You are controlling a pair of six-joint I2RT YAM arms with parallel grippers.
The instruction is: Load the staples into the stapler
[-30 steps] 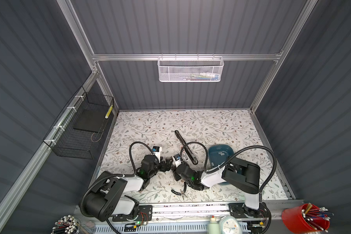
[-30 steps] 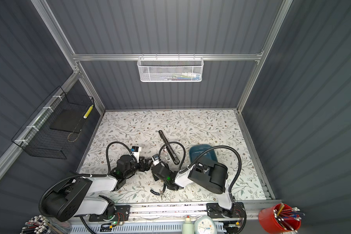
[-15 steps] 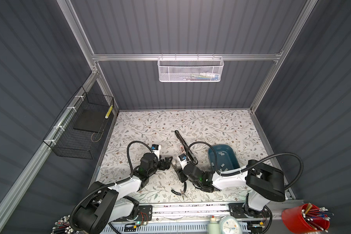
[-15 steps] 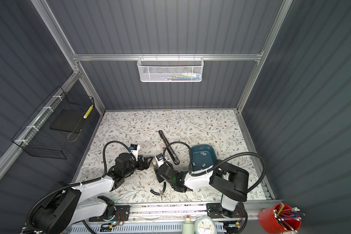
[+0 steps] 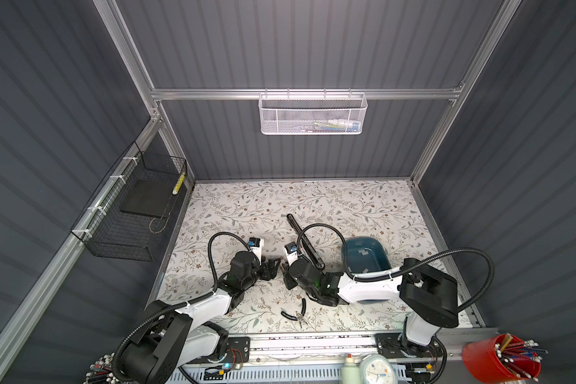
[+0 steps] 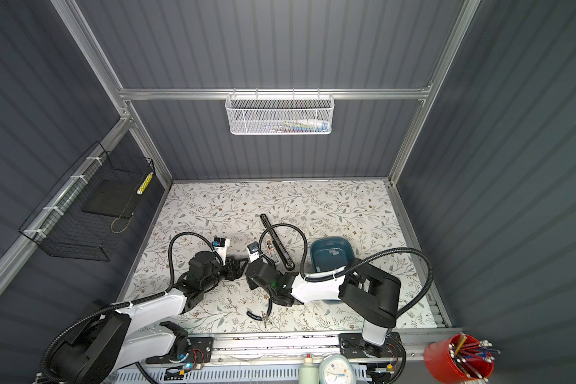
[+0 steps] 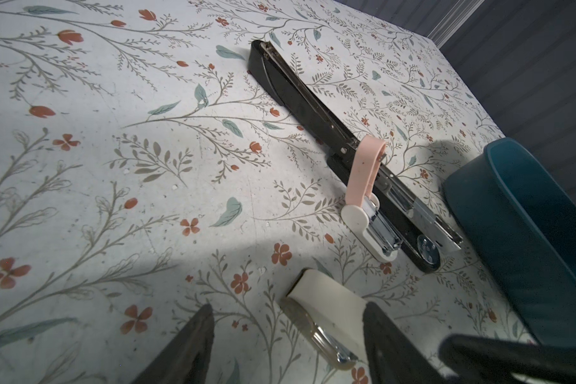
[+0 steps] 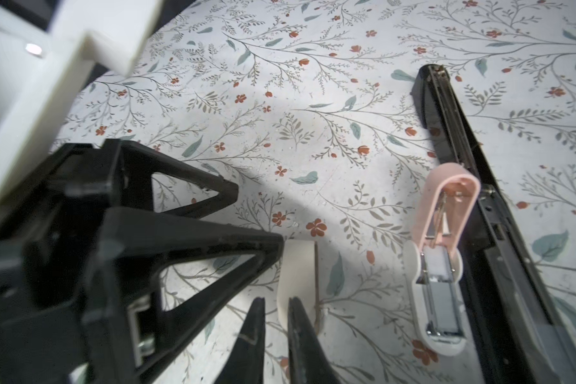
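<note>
The long black stapler [image 5: 305, 237] [image 6: 276, 241] [image 7: 313, 109] [image 8: 479, 199] lies opened flat mid-table. The staples [image 5: 363, 253] [image 6: 332, 252] show as grey strips in the teal tray [image 5: 364, 240] [image 6: 330, 239] [image 7: 512, 216]. My left gripper [image 5: 275, 266] [image 6: 236, 267] [image 7: 289, 306] is open low over the table, straddling a small white block [image 7: 326, 306] [image 8: 298, 272] with a clear, metal-lined edge. The block sits close to one of its fingers. Facing it, my right gripper [image 5: 285, 267] [image 6: 247, 265] [image 8: 276, 301] is shut, empty, with its tips beside the block.
A small pink-and-white stapler [image 7: 366, 186] [image 8: 439, 266] lies open against the black one. Black-handled pliers [image 5: 296, 312] [image 6: 263, 311] lie near the front edge. A black wire basket [image 5: 130, 212] hangs on the left wall and a white mesh basket [image 5: 313, 114] on the back wall.
The right jaws have closed from about half open to shut. The left jaws have narrowed but stay apart. The right arm's elbow has swung to the right.
</note>
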